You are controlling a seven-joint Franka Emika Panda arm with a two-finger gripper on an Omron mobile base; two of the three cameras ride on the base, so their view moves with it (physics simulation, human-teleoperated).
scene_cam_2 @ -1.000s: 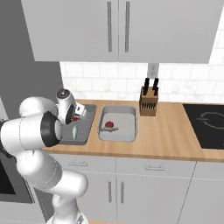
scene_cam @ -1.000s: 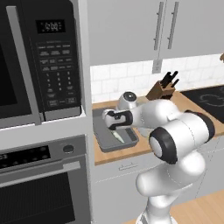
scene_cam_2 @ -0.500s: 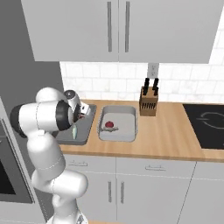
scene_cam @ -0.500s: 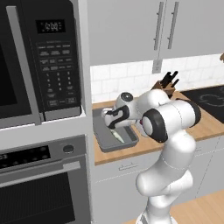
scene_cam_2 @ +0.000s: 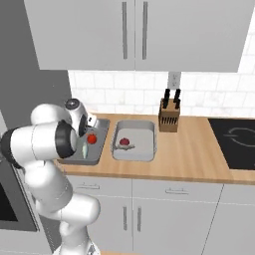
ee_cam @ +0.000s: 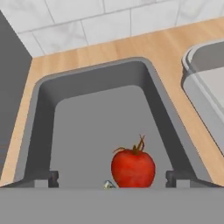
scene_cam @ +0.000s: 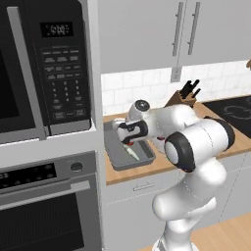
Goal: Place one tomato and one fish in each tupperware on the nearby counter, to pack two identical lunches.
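The darker tupperware (ee_cam: 94,70) stands on the wooden counter (scene_cam_2: 189,154) against the left wall. A red tomato (ee_cam: 133,167) lies loose inside it, with wide gaps to both fingertips (ee_cam: 47,177). My gripper (ee_cam: 113,178) is open well above this container's floor. A sliver of the fish (ee_cam: 107,184) shows beside the tomato. From the right base view the same tomato (scene_cam_2: 91,138) and the pale fish (scene_cam_2: 84,151) rest in the darker tupperware (scene_cam_2: 94,158), below my gripper (scene_cam_2: 91,130). The lighter tupperware (scene_cam_2: 152,144) to its right holds another tomato (scene_cam_2: 124,142).
A knife block (scene_cam_2: 169,114) stands at the back of the counter by the tiled wall. A black cooktop (scene_cam_2: 239,142) lies at the far right. A microwave (scene_cam: 44,68) and an oven (scene_cam: 49,206) fill the tall unit to the left of the containers.
The jaws have spread wide and the tomato, earlier held above the darker tupperware, now lies inside it. The arm has risen slightly.
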